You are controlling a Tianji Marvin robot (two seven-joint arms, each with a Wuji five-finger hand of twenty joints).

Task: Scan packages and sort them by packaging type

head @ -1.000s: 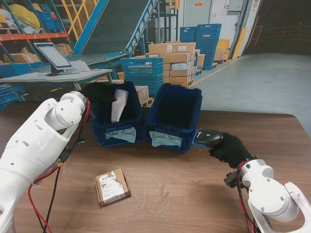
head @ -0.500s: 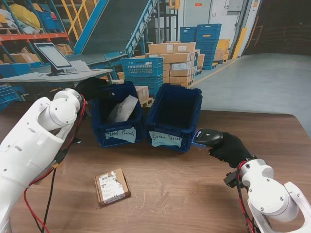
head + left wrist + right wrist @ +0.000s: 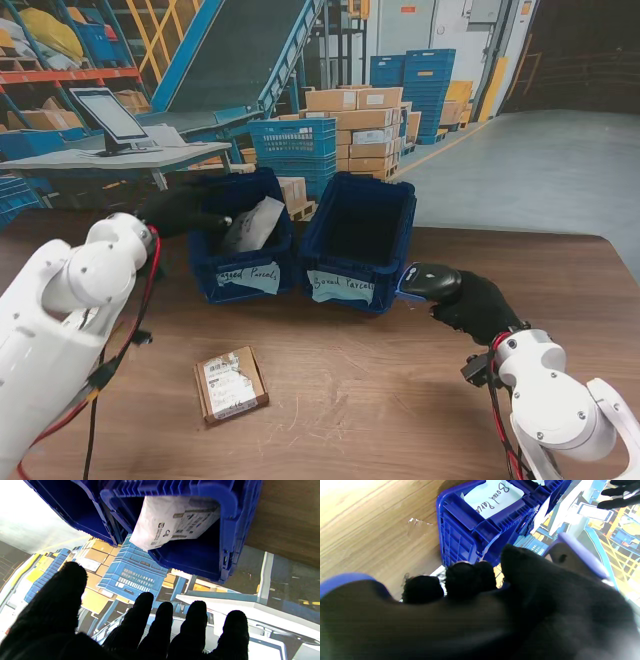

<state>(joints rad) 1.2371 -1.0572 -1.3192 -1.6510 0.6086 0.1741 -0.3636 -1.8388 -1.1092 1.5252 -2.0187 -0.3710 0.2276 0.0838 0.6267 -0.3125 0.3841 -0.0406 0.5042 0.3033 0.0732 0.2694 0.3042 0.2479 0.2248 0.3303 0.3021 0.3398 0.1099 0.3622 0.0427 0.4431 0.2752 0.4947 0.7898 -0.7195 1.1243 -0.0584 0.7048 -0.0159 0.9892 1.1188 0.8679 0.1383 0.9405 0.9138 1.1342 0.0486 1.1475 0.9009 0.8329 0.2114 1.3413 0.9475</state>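
**Left hand drawn back from the bagged-parcel bin; mailer lies inside**

Over the last second the left hand (image 3: 178, 210) has been pulling away from above the left bin (image 3: 240, 262) toward the robot's left, and the white poly mailer (image 3: 252, 222) it had hung upright over that bin now lies slanted inside, leaning toward the right wall. The left hand is empty, its black-gloved fingers (image 3: 197, 620) spread apart and straight in the left wrist view, still over the bin's left rim. The right hand (image 3: 478, 306), the scanner and the cardboard box have not shifted.

The mailer (image 3: 172, 521) is soft, crinkled white plastic with a printed shipping label facing up. Both bins are rigid blue plastic with ribbed walls and thick rims, standing side by side and touching; each carries a pale handwritten paper label on its near face. The right bin (image 3: 362, 240), marked for boxed parcels (image 3: 492, 497), shows only a dark interior.

The right hand is closed around the handle of a black handheld barcode scanner (image 3: 430, 282), whose rounded head points toward the right bin's near corner. A small, flat brown cardboard box (image 3: 231, 384) with a white label lies on the wood-grain table (image 3: 380, 400), nearer to me than the left bin and well apart from it
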